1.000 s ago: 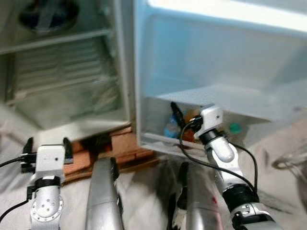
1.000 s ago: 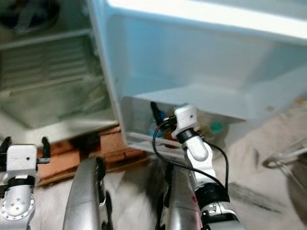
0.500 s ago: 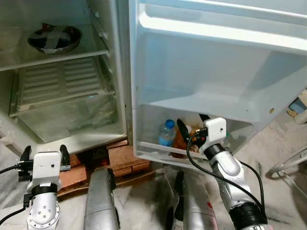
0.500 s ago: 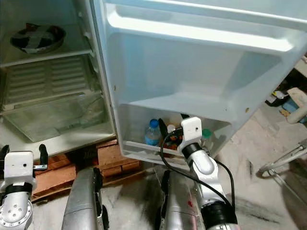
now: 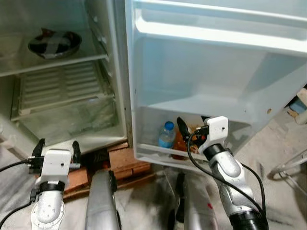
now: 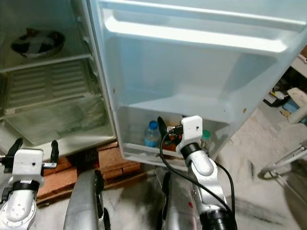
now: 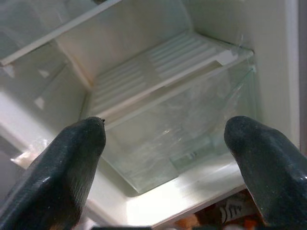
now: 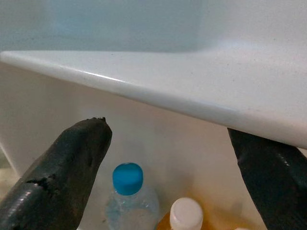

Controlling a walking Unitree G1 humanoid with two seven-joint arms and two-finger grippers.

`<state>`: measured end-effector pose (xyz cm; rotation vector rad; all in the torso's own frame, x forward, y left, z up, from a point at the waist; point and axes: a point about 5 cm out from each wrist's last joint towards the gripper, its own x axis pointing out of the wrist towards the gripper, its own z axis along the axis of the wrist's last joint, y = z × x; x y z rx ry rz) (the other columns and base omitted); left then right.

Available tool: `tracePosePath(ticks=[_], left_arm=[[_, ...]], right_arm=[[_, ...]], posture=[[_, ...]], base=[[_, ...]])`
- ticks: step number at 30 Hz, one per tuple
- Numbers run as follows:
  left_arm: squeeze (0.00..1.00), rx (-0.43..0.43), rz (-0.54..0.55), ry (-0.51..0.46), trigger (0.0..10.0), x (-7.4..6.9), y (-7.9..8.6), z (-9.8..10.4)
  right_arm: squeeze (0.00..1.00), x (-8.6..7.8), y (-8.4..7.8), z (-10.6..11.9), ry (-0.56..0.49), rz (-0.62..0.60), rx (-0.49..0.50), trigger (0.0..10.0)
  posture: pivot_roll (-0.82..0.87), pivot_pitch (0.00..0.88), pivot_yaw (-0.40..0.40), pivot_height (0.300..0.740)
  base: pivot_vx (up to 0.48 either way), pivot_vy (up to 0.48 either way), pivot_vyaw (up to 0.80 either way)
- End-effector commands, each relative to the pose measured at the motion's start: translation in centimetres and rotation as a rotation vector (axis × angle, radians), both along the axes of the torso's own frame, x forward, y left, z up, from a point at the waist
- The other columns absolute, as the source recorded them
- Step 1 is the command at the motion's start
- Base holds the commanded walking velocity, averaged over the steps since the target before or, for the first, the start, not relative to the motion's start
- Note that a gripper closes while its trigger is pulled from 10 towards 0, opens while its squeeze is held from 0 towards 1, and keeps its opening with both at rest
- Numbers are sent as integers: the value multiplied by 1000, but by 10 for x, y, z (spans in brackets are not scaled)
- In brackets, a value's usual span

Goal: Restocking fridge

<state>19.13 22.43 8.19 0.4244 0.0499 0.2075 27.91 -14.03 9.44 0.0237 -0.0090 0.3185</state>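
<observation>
So my right gripper (image 5: 191, 128) is parked right at the front lip of the bottom door bin (image 5: 153, 152), fingers spread wide with nothing between them. From the right wrist view I'm looking in under the edge of the door shelf (image 8: 201, 96) above the bin, so headroom there is tight. Inside the bin there's a water bottle with a blue cap (image 8: 128, 178), a white-capped bottle (image 8: 185, 213) with something orange in it just beside that, and a green-capped one (image 6: 206, 134) further to my right. The bin's left part, next to the blue cap, looks free.

My left gripper (image 5: 55, 149) sits low in front of the main fridge compartment, fingers wide apart too, holding nothing. It's facing the clear crisper drawer (image 7: 177, 129) under the slatted shelf (image 5: 62, 86), with plenty of open room ahead of it. A dark bowl (image 5: 53, 42) sits on the glass shelf higher up. The fridge stands on bricks (image 5: 122, 160) just past my left wrist.

Versus half a second ago: the left gripper has come up and a bit to the right, closer to the fridge's bottom edge. The right one has barely shifted, same spot at the bin lip. The bottles haven't moved
</observation>
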Motion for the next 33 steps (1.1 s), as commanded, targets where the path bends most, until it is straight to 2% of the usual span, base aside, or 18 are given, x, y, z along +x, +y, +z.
tracePosePath(ticks=[1, 17, 28, 33], left_arm=[[0, 11, -14, -14, 10000, 0, -2, 4], [0, 9, -24, -28, 10000, 10, -3, 5], [0, -3, -17, -29, 10000, 12, -7, 3], [0, -8, -10, -26, 10000, 12, -7, 2]], right_arm=[[0, 6, 0, 36, -156, -3, 13, 10000], [0, 3, -2, 40, -138, -8, 27, 10000], [0, -2, -1, 30, -78, 19, 29, 10000], [0, -2, -1, 27, -65, 17, 18, 10000]], posture=[[100, 0, -20, 630], [90, 0, -24, 740], [87, 0, -35, 740], [87, 0, -37, 740]], base=[[0, 0, 0], [0, 0, 0], [0, 0, 0], [-281, 0, 0]])
